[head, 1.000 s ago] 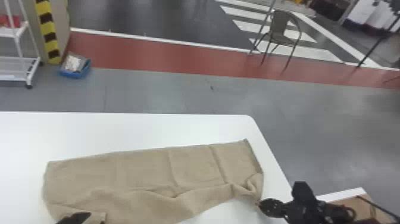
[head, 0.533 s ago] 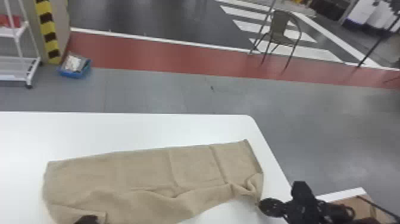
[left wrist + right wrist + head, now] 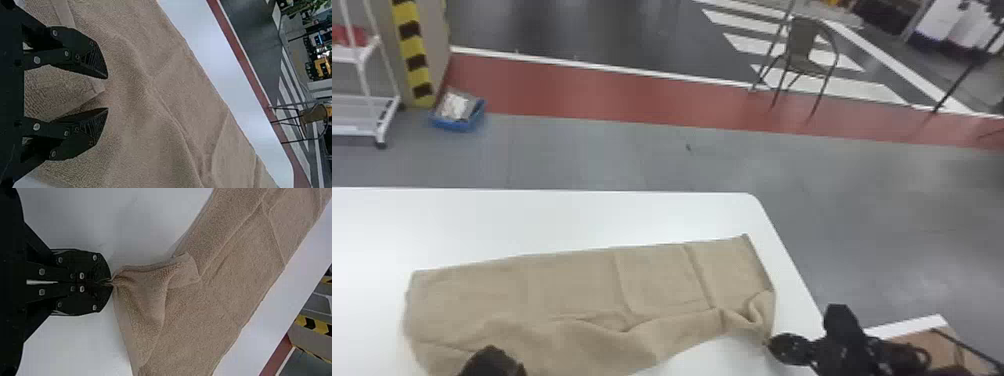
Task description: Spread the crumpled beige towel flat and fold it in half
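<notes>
I see the beige towel (image 3: 547,285) lying on the white table (image 3: 532,215) as a long, uneven band, its long axis running mostly from the robot's left to its right. It slants a little: the far edge climbs away from the robot toward the right, and the right end lies near the table's side edge. The far edge looks fairly straight, while the near side is rumpled, with folds running roughly lengthwise. At the near right corner, the right gripper (image 3: 768,344) has its fingers pressed together on a pinch of cloth, which bunches and puckers away from the tips. The left gripper (image 3: 492,361) is over the near part of the towel, toward its left end; its fingers are spread, and a folded corner of cloth shows in the gap between them.
</notes>
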You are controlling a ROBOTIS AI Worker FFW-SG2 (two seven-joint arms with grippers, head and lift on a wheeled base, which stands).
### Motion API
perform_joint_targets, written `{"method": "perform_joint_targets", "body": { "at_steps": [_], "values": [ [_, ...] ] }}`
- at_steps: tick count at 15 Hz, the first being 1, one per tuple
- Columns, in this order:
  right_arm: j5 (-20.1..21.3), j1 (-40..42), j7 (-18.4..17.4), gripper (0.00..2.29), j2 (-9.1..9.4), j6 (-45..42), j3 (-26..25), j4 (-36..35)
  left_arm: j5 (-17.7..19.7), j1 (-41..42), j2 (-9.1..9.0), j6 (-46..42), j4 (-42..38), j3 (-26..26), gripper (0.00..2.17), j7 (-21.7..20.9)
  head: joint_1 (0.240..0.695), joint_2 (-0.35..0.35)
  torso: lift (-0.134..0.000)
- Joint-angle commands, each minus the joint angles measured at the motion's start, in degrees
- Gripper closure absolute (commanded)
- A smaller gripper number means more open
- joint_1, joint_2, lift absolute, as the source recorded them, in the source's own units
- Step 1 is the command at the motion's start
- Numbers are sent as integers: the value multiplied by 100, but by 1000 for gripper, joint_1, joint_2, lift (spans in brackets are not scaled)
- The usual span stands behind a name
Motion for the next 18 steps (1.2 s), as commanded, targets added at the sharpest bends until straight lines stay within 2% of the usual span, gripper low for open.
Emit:
{"method": "perform_joint_targets", "body": {
  "at_steps": [1, 7, 8, 13, 18],
  "values": [
    [-8, 0, 0, 1355, -16, -5, 8, 15, -20, -70, -15, 4, 64, -15, 718, 0, 695, -350, 0],
    [-44, -8, 0, 1355, -42, -5, 8, 24, -257, -87, -15, 110, 134, -6, 758, -17, 695, -350, 0],
    [-44, -8, 0, 1355, -42, -5, 8, 24, -266, -87, -15, 180, 134, -6, 1038, -8, 695, -350, 0],
    [-70, -8, 0, 1355, -51, -5, -1, 24, -266, -26, 3, 250, -6, 56, 1062, -26, 695, -350, 0],
    [-158, 36, 114, 1355, -42, 171, -89, -152, -169, 308, 47, 567, -718, 460, 1062, -140, 695, -350, 0]
  ]
}}
